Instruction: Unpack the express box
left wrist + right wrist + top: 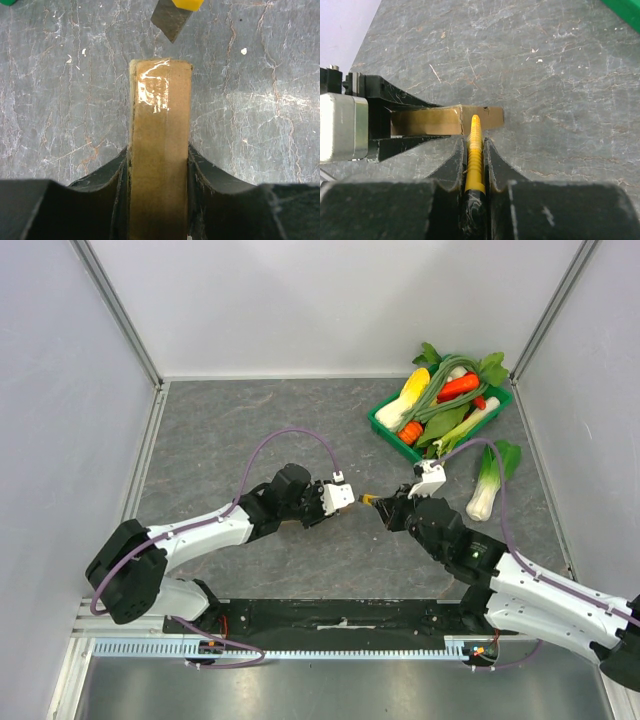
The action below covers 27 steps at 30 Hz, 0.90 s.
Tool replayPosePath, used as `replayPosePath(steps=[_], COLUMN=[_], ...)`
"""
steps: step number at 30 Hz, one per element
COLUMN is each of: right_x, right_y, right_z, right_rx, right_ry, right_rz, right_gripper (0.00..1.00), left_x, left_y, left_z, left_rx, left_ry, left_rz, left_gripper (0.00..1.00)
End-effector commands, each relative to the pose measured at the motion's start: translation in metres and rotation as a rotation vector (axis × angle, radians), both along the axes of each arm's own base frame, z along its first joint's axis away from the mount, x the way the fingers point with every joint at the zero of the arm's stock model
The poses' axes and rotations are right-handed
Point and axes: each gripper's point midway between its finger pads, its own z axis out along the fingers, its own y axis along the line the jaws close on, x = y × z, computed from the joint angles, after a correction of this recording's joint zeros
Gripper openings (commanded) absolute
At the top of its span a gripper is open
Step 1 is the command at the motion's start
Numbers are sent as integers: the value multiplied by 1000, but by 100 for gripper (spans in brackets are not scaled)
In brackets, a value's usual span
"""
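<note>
Brown cardboard w/ glossy tape down its narrow face: the express box (160, 150) is clamped in the left gripper (345, 498), jaws drawn narrow onto its two broad sides, box standing on edge. It's well left of the green tray (384, 426) and nearer the arm bases. The right gripper (385, 510), btwn box and tray, is pinched tight on a yellow knife (475, 150). The knife's grey blade (171, 21) points at the box's free end, tip just beside it; can't tell if they touch. The tray is packed w/ veg: corn cob (412, 400), red-orange carrot (458, 387), long green beans (440, 392), leafy greens (447, 423), heaped above the rim. One white-stemmed leafy veg (485, 490) lies outside on the table (230, 430), just beside the tray's near-right side.
</note>
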Motion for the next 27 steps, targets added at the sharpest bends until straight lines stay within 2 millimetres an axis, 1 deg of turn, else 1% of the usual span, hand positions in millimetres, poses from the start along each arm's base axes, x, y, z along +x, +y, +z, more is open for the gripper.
replayPosePath(steps=[1,3,5,6,8,10,15,22,27], right_x=[3,4,5,6,6,6,5,4,4], right_y=[3,1,-5,-4,-3,1,9,10,14], right_z=[21,25,25,29,27,31,24,18,15], right_rx=[135,165,181,197,198,214,205,198,188], right_ry=[-52,-60,-64,-74,-70,-76,-62,-50,-45], right_rz=[-18,-41,-71,-72,-72,-55,-24,-18,-2], right_gripper=[0,0,0,0,0,0,0,0,0], left_x=[-45,-47,-48,-48,-49,-49,-49,-49,-48], left_y=[25,25,27,28,30,30,29,28,29], left_z=[-53,-53,-54,-54,-54,-54,-54,-54,-54], left_rx=[147,144,144,145,144,141,143,143,145], left_ry=[217,219,219,215,213,211,212,220,221], left_rz=[-66,-68,-68,-63,-61,-61,-59,-60,-56], left_gripper=[24,24,24,24,24,24,23,23,23])
